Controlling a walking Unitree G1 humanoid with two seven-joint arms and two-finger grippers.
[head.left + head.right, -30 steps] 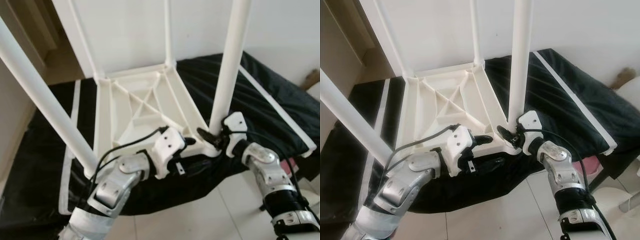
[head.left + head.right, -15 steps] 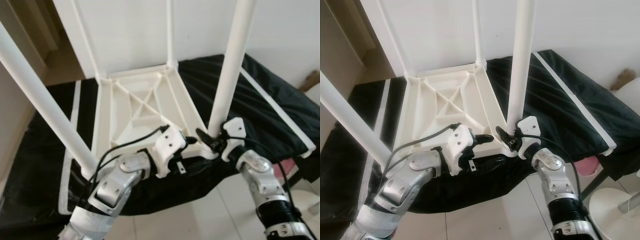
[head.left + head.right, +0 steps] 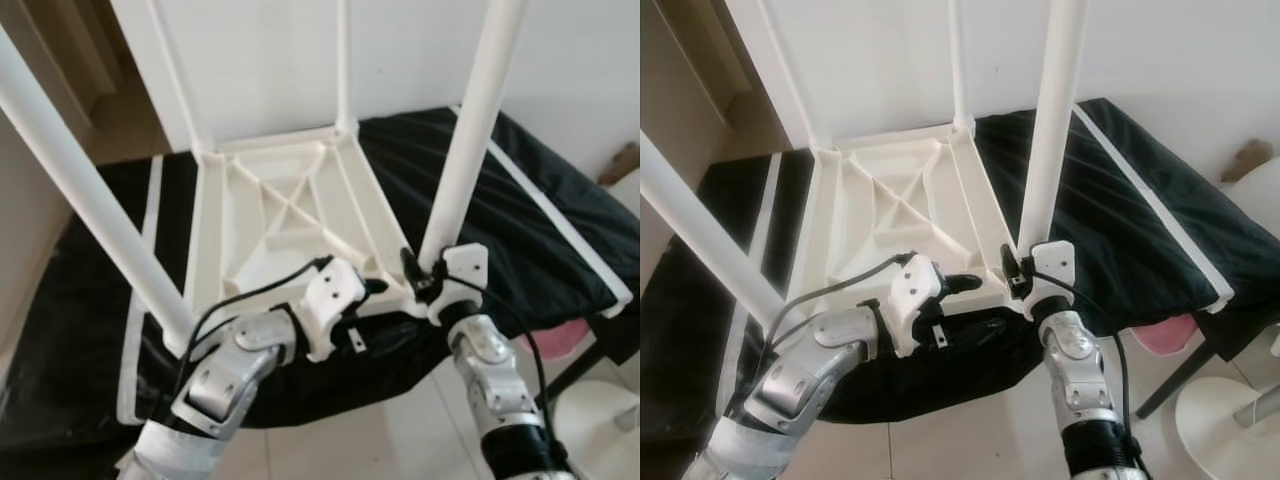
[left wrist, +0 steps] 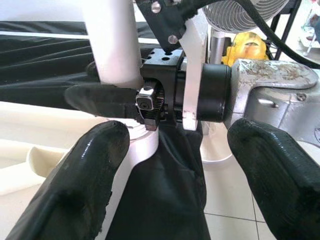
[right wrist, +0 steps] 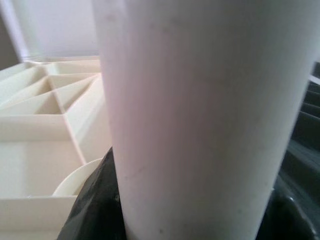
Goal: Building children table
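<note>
My head views are bright with soft, even daylight, slightly hazy; the white wall [image 3: 250, 60] glares. My right wrist close-up is blurred.

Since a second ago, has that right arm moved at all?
Yes. The right gripper stays clamped on the table leg, but its forearm swung leftward beneath it.

The right hand [image 3: 1012, 270] is wrapped round the near white leg [image 3: 1048, 140], so nothing else fits there. The left hand [image 3: 970, 300] sits just beside it with fingers apart. Beyond both hands, the ribbed tabletop [image 3: 895, 215] is open between four legs.
</note>
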